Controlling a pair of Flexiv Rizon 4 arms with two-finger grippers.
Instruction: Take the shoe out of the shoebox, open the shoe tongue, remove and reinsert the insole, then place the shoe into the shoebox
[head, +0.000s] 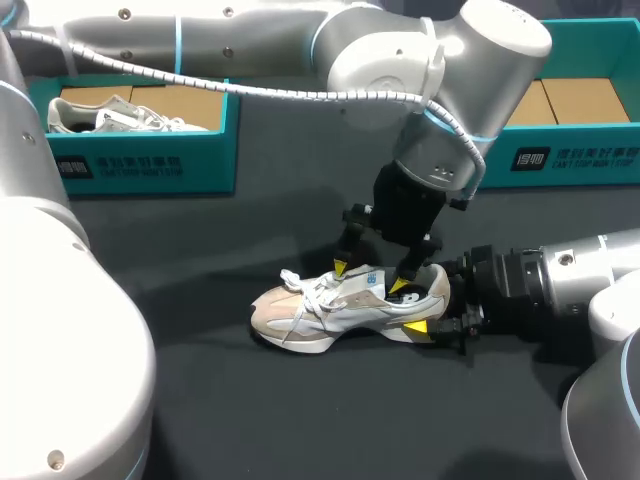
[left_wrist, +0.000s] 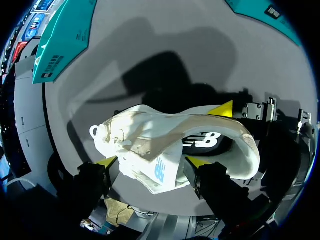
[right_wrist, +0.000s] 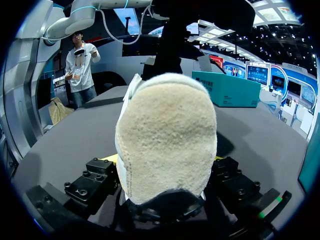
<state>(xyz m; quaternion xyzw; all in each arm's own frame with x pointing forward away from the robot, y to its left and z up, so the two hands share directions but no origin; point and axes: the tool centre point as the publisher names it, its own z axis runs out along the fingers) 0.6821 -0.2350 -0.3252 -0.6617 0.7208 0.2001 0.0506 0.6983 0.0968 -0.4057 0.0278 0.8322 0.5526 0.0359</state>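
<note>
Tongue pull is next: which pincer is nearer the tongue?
Left. Left pincer straddles the tongue from above; right pincer grips the shoe at its heel.

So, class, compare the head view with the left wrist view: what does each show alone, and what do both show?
Head view only: a second white shoe lying inside the left teal cardboard shoebox. Left wrist view only: the hall's lit blue display screens at the upper-left edge. Both: the white-and-beige lace-up sneaker on the dark grey table, its tongue raised, the left gripper above it, the right gripper shut on its heel.
</note>
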